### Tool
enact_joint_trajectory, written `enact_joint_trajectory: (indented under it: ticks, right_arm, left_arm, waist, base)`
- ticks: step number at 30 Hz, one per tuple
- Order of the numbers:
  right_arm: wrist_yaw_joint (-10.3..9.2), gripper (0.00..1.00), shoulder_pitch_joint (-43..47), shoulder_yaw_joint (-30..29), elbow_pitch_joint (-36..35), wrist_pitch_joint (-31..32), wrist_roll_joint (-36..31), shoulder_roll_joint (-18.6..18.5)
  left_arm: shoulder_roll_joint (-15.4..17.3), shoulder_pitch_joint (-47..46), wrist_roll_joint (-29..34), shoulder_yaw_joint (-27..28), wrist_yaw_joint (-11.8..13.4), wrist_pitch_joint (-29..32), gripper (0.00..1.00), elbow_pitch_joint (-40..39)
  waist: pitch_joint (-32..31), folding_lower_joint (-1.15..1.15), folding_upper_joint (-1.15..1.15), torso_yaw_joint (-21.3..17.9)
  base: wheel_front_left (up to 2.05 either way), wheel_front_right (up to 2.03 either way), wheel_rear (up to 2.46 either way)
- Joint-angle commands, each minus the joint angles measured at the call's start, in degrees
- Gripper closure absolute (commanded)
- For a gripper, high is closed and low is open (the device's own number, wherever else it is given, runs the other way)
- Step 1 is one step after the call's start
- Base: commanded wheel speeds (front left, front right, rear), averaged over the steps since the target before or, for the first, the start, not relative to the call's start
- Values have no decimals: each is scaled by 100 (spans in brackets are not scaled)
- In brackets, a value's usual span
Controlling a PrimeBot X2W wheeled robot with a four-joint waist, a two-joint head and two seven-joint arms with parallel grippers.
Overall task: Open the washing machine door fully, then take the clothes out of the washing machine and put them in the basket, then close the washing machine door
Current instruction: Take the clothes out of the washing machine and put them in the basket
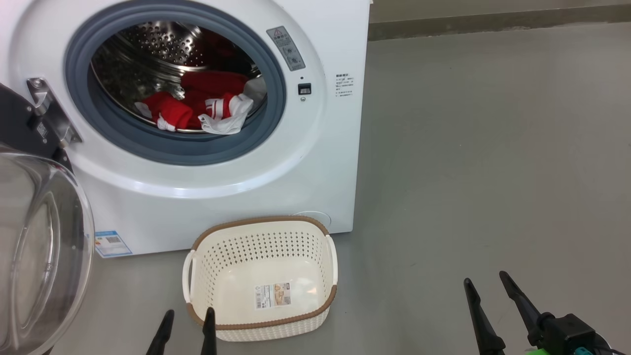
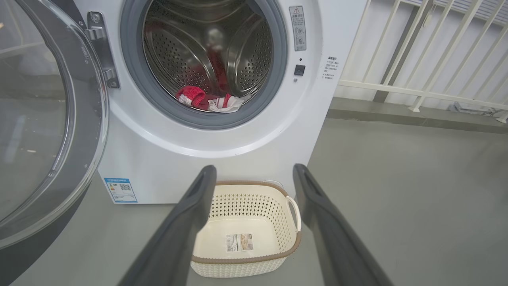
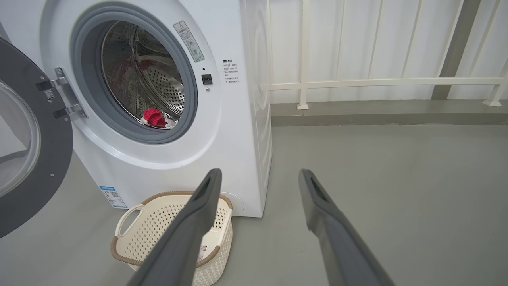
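Note:
The white washing machine [image 1: 315,162] [image 2: 317,79] [image 3: 234,131] stands with its door [image 1: 44,246] [image 2: 43,119] [image 3: 24,135] swung open to the left. Red and white clothes [image 1: 197,106] [image 2: 206,98] [image 3: 155,117] lie at the front of the steel drum. An empty cream basket [image 1: 261,276] [image 2: 248,228] [image 3: 162,234] sits on the floor before the machine. My left gripper [image 1: 187,315] [image 2: 254,171] is open, low at the basket's near left corner. Well to the right of the basket, my right gripper [image 1: 485,281] [image 3: 258,174] is open over bare floor.
The grey floor [image 1: 493,148] stretches to the right of the machine. A white railing [image 3: 377,81] [image 2: 428,59] and a low grey kerb run along the back.

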Motion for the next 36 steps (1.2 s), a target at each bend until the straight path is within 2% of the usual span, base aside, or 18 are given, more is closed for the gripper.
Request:
enact_joint_trajectory:
  ticks: [1, 8, 22, 36]
  right_arm:
    - [20, 0, -78, 153, -128, -37, -2, -67]
    - [20, 0, -92, 169, -125, -37, 1, -66]
    - [20, 0, -81, 159, -76, -37, -9, -66]
    - [20, 0, -79, 196, -29, -37, 6, -66]
  left_arm:
    - [49, -248, 11, 156, 43, -70, 0, -128]
    - [66, -251, 0, 121, 60, -63, 0, -143]
    - [108, -278, 30, 45, 104, -95, 0, -141]
    - [134, -233, 35, -16, 189, -73, 0, -204]
  waist:
    - [2, 0, 0, 3]
    - [11, 0, 0, -8]
    - [8, 0, 0, 3]
    - [-39, 0, 0, 15]
  base:
    - [20, -24, 4]
    - [75, -77, 2]
    - [148, -148, 0]
    - [19, -19, 0]
